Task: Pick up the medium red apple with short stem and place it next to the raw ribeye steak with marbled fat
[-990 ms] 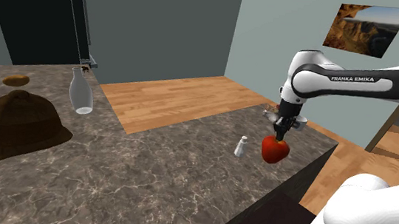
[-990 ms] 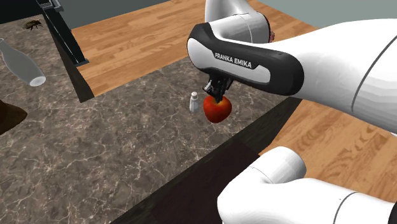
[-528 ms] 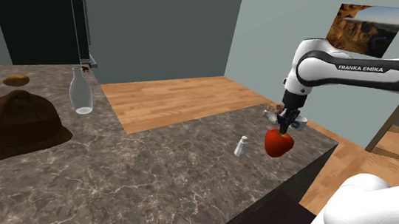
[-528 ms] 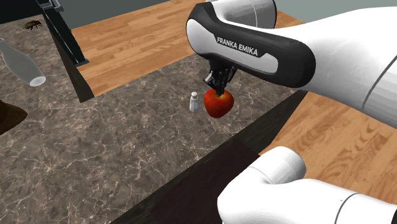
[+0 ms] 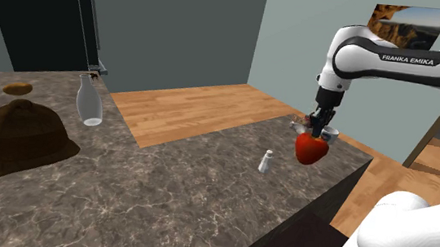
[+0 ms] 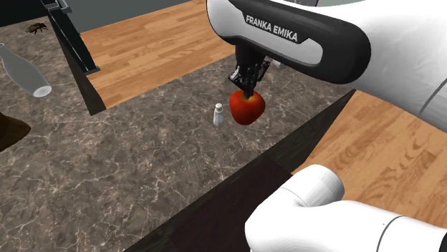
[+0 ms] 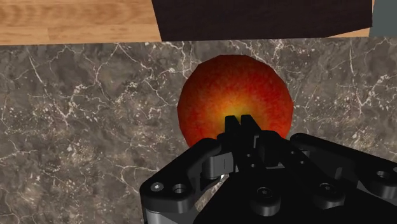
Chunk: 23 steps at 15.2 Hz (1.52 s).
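While the forearm runs level and the wrist points straight down, the gripper (image 5: 321, 133) pinches the red apple (image 5: 312, 150) at its top. The apple hangs above the marble counter (image 5: 164, 187), axis near upright. In the shoulder view a white shaker (image 5: 266, 161) stands at its 9 o'clock, and the counter's edge lies near at 3 o'clock.
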### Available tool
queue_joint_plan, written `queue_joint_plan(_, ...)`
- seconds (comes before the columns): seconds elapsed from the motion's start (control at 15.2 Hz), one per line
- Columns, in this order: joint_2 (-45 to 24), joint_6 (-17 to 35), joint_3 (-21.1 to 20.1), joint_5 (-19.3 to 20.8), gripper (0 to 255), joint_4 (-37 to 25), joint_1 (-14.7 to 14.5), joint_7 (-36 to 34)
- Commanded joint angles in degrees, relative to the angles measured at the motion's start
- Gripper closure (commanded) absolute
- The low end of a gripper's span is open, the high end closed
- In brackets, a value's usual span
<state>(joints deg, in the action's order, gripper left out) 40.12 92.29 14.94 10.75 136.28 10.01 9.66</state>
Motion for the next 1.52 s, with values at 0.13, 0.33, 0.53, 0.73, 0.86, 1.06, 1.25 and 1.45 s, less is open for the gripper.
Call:
queue_joint_plan(0.13, -0.14, -2.77, -0.35, -0.28, 255, -2.89, -0.1, 0.19)
queue_joint_plan(0.33, -5.64, -0.76, 2.98, 0.74, 255, -6.8, 0.01, 3.48)
queue_joint_plan(0.53, -11.43, 0.97, 6.25, 1.03, 255, -11.28, -0.04, 6.93)
queue_joint_plan(0.73, -17.56, 2.35, 9.5, 0.49, 255, -16.33, -0.19, 10.6)
queue_joint_plan(0.86, -21.88, 3.05, 11.64, -0.38, 255, -20.04, -0.26, 13.22)
queue_joint_plan(1.06, -28.77, 3.69, 14.73, -2.55, 255, -26.16, -0.11, 17.46)
queue_joint_plan(1.25, -36.27, 3.68, 17.55, -5.79, 255, -33.06, 0.62, 22.04)
queue_joint_plan(1.45, -44.38, 2.8, 19.71, -10.03, 255, -40.95, 2.45, 26.76)
